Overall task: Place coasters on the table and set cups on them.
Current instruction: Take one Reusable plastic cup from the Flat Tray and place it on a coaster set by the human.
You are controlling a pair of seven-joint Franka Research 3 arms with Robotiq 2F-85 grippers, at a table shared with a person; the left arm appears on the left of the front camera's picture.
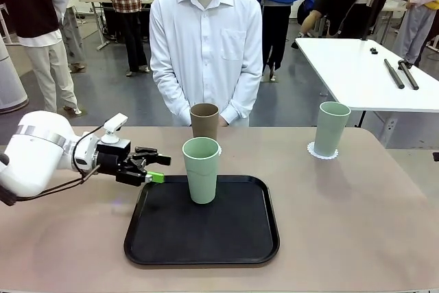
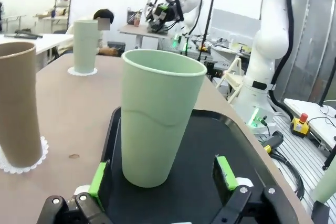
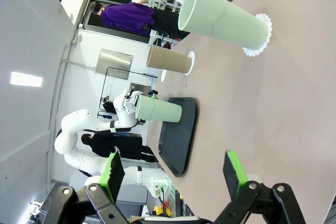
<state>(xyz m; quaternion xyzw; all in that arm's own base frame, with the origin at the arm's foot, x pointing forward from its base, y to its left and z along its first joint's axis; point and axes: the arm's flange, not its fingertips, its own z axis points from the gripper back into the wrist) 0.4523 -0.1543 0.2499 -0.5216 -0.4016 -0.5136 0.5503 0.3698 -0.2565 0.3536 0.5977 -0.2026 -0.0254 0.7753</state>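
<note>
Cups: three, all upright. Tan-brown cup (image 1: pixel 204 121) stands on a coaster (image 2: pixel 21 162) near the table's (image 1: pixel 357 224) far edge, left of middle, in front of the person (image 1: pixel 206 39); interior not visible. Mint cup (image 1: pixel 202 169) stands inside the black tray (image 1: pixel 206 238), toward the tray's far edge and slightly left of its centre; in the front view its inside looks empty. Tray otherwise holds nothing else visible. Second mint cup (image 1: pixel 332 129) stands on its own scalloped coaster (image 1: pixel 322 151) toward the table's far right edge, well apart from the tray.

Left gripper (image 1: pixel 159 168): arm enters from the table's left edge, held roughly level, fingers pointing right at the tray's mint cup, just beside the tray's far-left corner. Fingers apart, nothing between them; in the left wrist view the green pads (image 2: pixel 98 178) flank the cup's base without touching it.

Right gripper (image 3: pixel 173 169): fingers apart, holding nothing, looking across bare table toward the cups.

Open room: bare tabletop between the tray's right edge and the right cup, and along the near right edge.
</note>
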